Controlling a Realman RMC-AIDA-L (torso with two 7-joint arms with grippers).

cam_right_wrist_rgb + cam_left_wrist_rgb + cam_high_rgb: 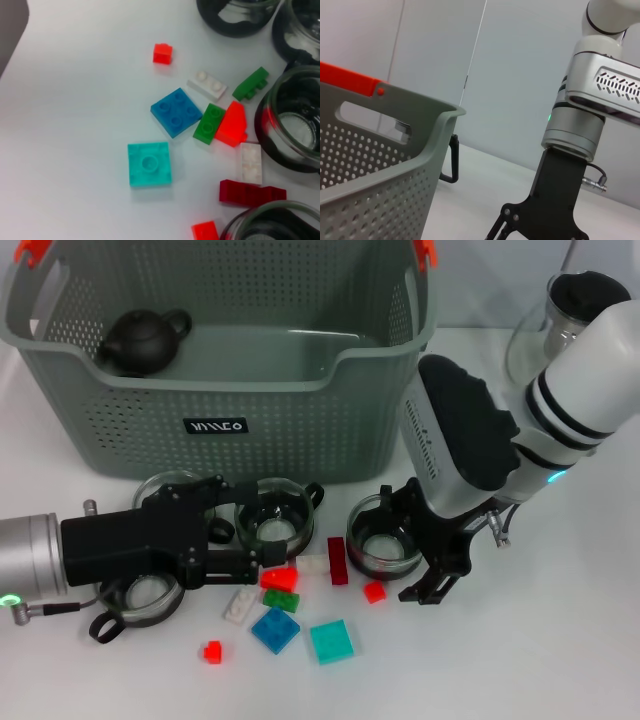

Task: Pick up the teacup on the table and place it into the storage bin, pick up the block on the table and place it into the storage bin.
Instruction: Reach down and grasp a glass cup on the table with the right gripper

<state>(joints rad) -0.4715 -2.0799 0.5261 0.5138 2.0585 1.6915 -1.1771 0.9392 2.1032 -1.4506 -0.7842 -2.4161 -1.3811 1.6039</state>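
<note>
Blocks (275,628) lie scattered nearest you, teacups (383,545) just behind them.
Your left gripper (262,558) hovers empty over the teacups, jaws open; your right gripper (405,570) straddles a teacup, jaws wide. Beyond stands the storage bin (230,430).

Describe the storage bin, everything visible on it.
The storage bin is a large grey-green basket that looks like plastic, its walls perforated with rows of small holes. It has cut-out handle slots with orange clips at the top corners and a small black label on its front wall. It stands upright at the back of the white table, open-topped. A dark teapot sits inside near its left side. Glass teacups stand just in front; contact with the bin cannot be told.
</note>
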